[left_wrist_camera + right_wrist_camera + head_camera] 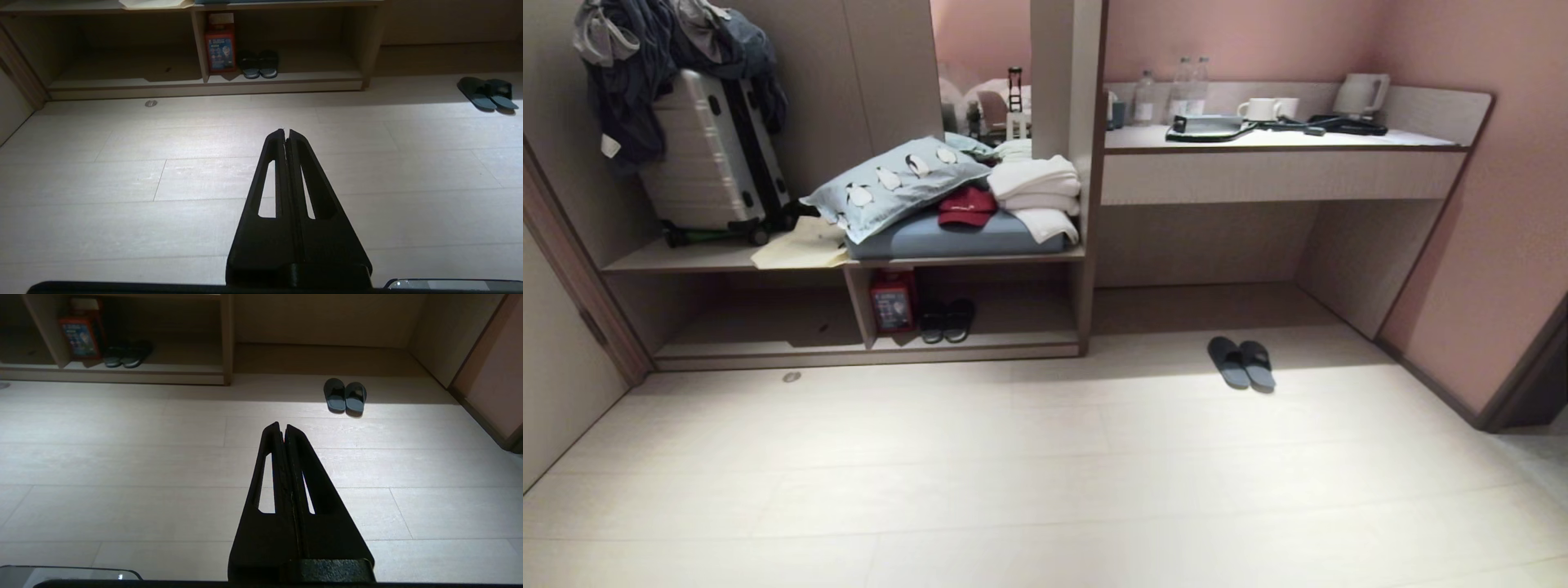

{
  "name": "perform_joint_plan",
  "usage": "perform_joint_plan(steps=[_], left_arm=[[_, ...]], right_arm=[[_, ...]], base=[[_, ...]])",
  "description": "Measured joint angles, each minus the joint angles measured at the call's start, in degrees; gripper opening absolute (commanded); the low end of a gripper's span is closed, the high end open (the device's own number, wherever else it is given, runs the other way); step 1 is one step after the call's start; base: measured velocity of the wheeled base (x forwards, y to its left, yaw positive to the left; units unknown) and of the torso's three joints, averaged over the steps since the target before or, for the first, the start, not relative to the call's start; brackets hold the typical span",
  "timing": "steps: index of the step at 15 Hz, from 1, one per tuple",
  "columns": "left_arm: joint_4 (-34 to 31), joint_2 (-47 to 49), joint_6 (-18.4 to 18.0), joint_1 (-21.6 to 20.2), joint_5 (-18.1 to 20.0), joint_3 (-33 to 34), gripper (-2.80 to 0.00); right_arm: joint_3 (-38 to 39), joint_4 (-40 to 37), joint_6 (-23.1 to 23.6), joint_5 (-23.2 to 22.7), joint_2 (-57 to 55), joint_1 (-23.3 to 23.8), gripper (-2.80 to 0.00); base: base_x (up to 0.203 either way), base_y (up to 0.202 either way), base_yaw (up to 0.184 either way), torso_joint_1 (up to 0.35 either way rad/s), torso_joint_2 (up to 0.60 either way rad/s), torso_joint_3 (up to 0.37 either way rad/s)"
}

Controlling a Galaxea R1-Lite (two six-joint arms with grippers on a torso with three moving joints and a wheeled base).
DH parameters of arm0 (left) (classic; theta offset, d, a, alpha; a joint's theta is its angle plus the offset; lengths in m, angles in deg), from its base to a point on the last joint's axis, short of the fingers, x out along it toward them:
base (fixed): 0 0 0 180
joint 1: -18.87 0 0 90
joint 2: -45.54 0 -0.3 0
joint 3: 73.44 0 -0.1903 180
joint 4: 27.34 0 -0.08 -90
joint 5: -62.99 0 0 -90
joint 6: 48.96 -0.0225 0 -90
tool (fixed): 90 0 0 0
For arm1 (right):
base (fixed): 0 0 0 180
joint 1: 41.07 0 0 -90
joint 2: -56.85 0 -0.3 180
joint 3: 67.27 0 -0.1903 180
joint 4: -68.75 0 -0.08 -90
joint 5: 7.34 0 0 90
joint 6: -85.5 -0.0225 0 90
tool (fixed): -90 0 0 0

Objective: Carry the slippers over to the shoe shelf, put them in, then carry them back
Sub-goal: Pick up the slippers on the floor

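Nearest the robot, both arms hang parked over the bare floor (1045, 474). The left tool (286, 131) has its fingers pressed together and holds nothing; the right tool (282, 425) is pressed together the same way, also empty. Neither shows in the head view.

Further out, the slippers (1241, 363) lie side by side and touching on the floor, at the edge of the shadow before the open recess under the table (1282, 139). They sit ahead and to the robot's right, well apart from both tools. So the step in hand looks to be the approach: nothing has been picked up yet.

To do it well, the base should probably drive forward and to the right until the pair lies just before the right tool, which is the nearer of the two. The fingers need to spread before they come down. As the slippers touch, one pinch across both straps may lift them together.

Farthest, the shoe shelf (866, 355) lies to the left; its right compartment already holds a red box (892, 300) and a black pair (947, 320), with free room beside them.
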Motion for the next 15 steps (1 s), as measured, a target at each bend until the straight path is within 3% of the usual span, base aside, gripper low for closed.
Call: perform_joint_plan(steps=[15], left_arm=[[0.05,0.00,0.05,0.00,0.00,0.00,-2.80]], right_arm=[[0.00,0.05,-0.06,0.00,0.00,0.00,-2.80]], base=[[0.196,0.000,0.000,0.003,0.00,0.003]])
